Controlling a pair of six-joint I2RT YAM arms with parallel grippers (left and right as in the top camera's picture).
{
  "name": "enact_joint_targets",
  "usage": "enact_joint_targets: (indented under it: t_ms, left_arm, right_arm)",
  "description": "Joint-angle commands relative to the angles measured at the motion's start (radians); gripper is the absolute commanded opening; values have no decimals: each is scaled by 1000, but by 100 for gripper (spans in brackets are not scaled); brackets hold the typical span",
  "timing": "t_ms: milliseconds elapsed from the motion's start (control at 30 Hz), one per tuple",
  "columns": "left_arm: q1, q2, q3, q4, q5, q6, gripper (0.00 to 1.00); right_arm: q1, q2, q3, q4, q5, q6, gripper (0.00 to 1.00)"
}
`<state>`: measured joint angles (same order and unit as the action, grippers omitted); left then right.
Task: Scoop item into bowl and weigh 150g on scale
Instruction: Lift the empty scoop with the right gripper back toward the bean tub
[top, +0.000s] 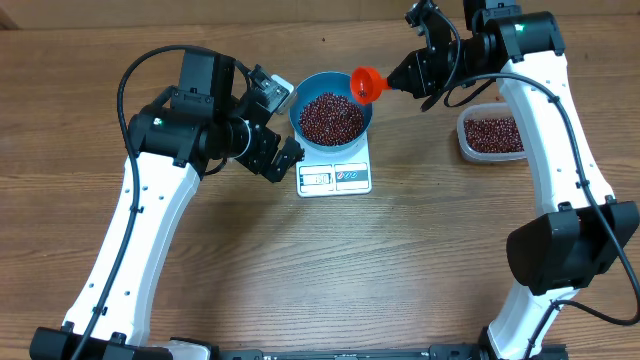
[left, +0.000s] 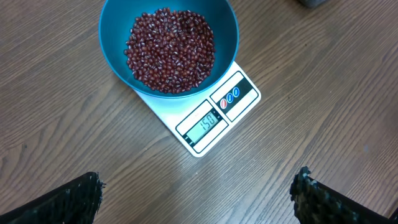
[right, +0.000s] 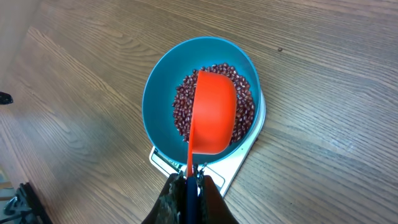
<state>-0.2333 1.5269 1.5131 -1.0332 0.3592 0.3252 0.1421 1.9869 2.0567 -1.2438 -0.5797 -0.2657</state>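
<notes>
Wooden desk (top: 200, 280) beneath two arms. Centre: deep blue bowl (left: 112, 43) sitting on a white scale (left: 214, 121), clear tub (top: 490, 133) well off towards the right arm. Left hand (left: 198, 186) spread wide, empty, near the scale. Right hand (right: 188, 183) pinching the handle of an orange scoop (right: 214, 112), cup tipped over the bowl. Beans (left: 169, 50) heaped inside: tiny, hard, loose, likely to roll; best taken by scoop, never pinched.

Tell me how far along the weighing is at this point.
Done: red-brown beans sit in the blue bowl on the white scale, whose display appears to read 150. In hand: the right tool grips the orange scoop, tipped over the bowl; the left tool is open. Left: seemingly only withdrawing the scoop.
</notes>
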Motion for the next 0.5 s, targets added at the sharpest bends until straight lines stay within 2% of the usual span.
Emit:
enact_joint_targets:
  t_ms: [0,467]
  left_arm:
    - [4,-22,-5,-3,-4,19,100]
    - [4,-21,-5,-3,-4,19,100]
  right_arm:
    - [0,-42,27,-3,-21,0,4]
    - [0,-42,27,-13,-29,0,4]
